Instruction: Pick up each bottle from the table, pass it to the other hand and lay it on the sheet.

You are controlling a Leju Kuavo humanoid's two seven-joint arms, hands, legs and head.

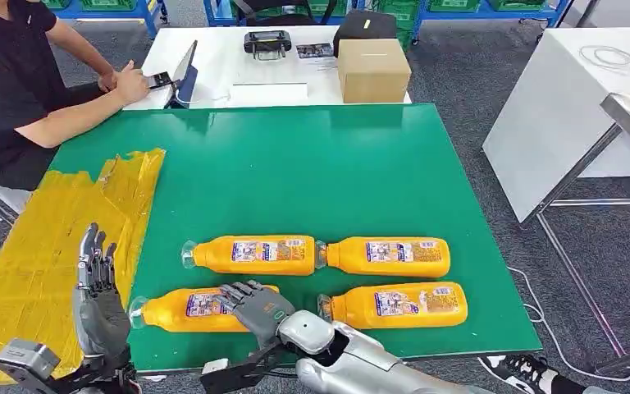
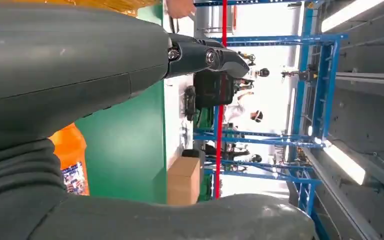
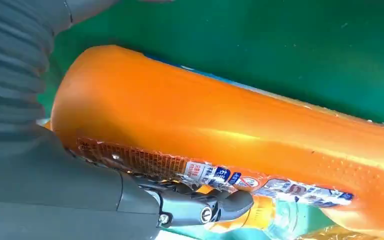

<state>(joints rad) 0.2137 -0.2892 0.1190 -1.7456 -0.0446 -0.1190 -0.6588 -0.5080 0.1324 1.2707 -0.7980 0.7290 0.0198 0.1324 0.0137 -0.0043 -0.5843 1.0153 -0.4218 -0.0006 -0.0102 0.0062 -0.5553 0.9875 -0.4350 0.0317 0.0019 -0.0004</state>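
Your right hand [image 1: 256, 308] drapes its fingers over the near-left bottle [image 1: 182, 310] lying on the green table [image 1: 312, 172], so close around its middle, lift level, and carry it toward your open, upright left hand [image 1: 98, 300] beside the sheet [image 1: 41, 246].

L robot hand [image 1: 98, 283] upright, fingers apart; R robot hand [image 1: 254, 305] open, palm down

A smooth, matt green surface is seen on the tabletop [image 1: 312, 172]. The yellow sheet [image 1: 41, 246] appears as crinkled, glossy plastic film. The orange bottles [image 1: 254, 255] are of glossy plastic with printed film labels. The cardboard box [image 1: 373, 70] looks matt. The right hand [image 1: 256, 305] is covered in matt grey plastic.
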